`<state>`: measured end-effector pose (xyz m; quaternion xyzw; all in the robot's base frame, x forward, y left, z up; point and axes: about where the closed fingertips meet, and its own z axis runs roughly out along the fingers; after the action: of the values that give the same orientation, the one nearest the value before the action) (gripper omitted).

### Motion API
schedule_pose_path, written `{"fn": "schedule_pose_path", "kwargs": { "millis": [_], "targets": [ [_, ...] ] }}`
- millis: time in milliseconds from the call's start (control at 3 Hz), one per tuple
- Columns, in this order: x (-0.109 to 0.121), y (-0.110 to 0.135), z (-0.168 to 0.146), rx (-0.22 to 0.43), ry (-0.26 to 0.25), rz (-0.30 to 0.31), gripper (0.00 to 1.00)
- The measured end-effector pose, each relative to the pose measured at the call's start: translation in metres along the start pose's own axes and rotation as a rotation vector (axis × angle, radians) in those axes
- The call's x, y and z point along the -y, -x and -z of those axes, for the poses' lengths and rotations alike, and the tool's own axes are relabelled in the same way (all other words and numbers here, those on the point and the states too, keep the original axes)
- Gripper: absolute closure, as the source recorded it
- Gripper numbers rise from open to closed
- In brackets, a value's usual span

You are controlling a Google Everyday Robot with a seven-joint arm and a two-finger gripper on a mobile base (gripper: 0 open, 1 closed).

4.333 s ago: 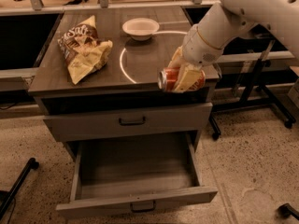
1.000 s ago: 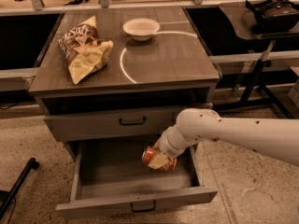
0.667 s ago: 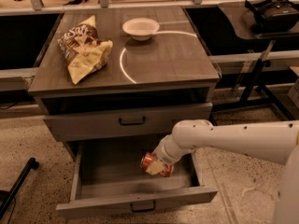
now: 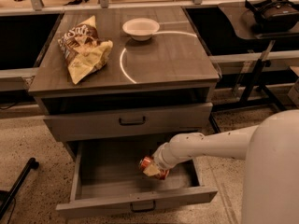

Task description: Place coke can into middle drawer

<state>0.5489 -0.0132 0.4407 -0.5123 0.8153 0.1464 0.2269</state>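
Placement is being done: can (image 4: 146,162) being released by hand (image 4: 153,169) inside mid drawer (image 4: 135,201).

Lab benches (image 4: 240,28); gripper (image 4: 154,170), can (image 4: 146,163) in drawer (image 4: 135,200).

gripper (image 4: 153,170) in middle drawer (image 4: 136,203); releasing coke can (image 4: 147,163) (tilted)

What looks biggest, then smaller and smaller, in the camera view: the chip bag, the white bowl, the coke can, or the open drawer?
1. middle drawer
2. chip bag
3. white bowl
4. coke can

The gripper is releasing the can inside the open drawer. The bowl sits farthest away, yet looks bigger than the can.
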Motion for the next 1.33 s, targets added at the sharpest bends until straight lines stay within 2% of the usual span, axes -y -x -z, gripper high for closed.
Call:
{"fn": "schedule_pose_path", "kwargs": {
  "millis": [333, 1000, 1333],
  "targets": [
    [0.011, -0.006, -0.022, 0.015, -0.001, -0.025, 0.44],
    [0.022, -0.017, -0.045, 0.016, 0.012, -0.050, 0.00],
    [0.027, -0.031, -0.035, 0.009, -0.009, -0.075, 0.00]
  ]
}}
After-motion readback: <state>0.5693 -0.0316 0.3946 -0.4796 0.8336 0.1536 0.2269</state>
